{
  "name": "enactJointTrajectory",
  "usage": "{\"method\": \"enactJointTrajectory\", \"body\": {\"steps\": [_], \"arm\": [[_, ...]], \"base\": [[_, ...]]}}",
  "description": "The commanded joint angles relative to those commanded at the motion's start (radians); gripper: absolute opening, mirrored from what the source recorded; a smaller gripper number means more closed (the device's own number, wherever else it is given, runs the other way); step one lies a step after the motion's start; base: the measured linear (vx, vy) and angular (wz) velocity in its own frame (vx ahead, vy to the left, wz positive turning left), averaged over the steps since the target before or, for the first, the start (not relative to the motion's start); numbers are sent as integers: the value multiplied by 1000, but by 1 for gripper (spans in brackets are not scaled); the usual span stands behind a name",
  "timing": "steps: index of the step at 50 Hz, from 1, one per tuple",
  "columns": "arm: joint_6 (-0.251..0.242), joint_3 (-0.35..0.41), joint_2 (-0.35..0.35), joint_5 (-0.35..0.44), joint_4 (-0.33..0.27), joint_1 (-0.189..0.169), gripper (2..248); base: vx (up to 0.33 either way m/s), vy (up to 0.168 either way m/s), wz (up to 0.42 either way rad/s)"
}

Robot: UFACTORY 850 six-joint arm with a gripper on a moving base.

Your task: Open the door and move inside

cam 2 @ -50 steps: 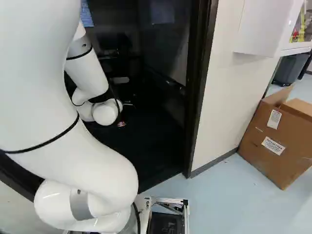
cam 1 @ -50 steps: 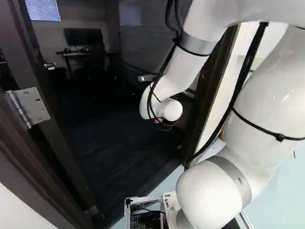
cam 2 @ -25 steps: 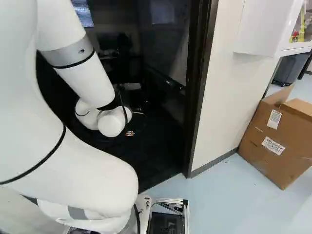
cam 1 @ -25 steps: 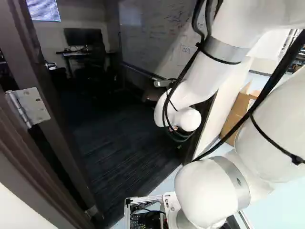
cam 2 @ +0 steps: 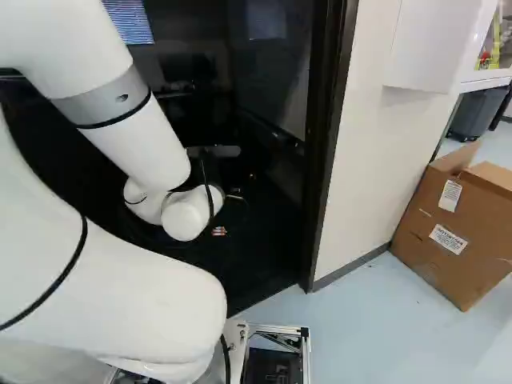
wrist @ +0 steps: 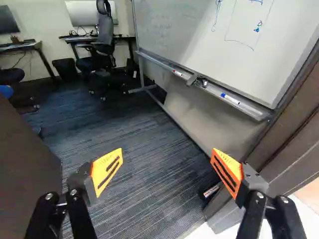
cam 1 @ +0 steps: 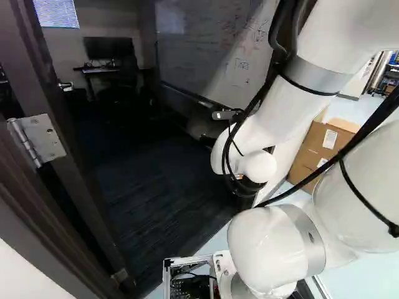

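My gripper (cam 2: 218,231) is mostly hidden behind the arm's wrist in the right base view; just a bit of orange shows inside the doorway. In the wrist view the gripper (wrist: 167,172) is open, its fingers wide apart over dark carpet with nothing between them. The door (cam 1: 65,143) stands swung open at the left of the left base view, with its hinge (cam 1: 38,138) and handle (cam 1: 65,86) visible. The door frame (cam 2: 325,144) rises right of the arm. In the wrist view, the frame (wrist: 294,124) is beyond the orange-padded finger nearest the whiteboard.
Inside the room are a whiteboard (wrist: 219,45) with a marker tray (wrist: 209,87), an office chair (wrist: 102,40) and desks (wrist: 25,46). Outside, a cardboard box (cam 2: 456,228) leans by the white wall (cam 2: 368,152), under a white cabinet (cam 2: 428,44).
The arm has swung rightward in both base views, its wrist dropping lower and uncovering more of the whiteboard and box in the left one. The base and door have stayed put.
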Motion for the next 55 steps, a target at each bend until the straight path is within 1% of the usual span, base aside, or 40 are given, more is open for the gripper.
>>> {"method": "enactJointTrajectory", "body": {"steps": [14, 46, 55], "arm": [[0, 14, 14, -3, -2, -14, 247], [0, 14, 14, -3, -2, -15, 247], [0, 14, 14, -3, -2, -15, 247]], "base": [[0, 0, 0], [0, 0, 0], [95, 29, 15]]}}
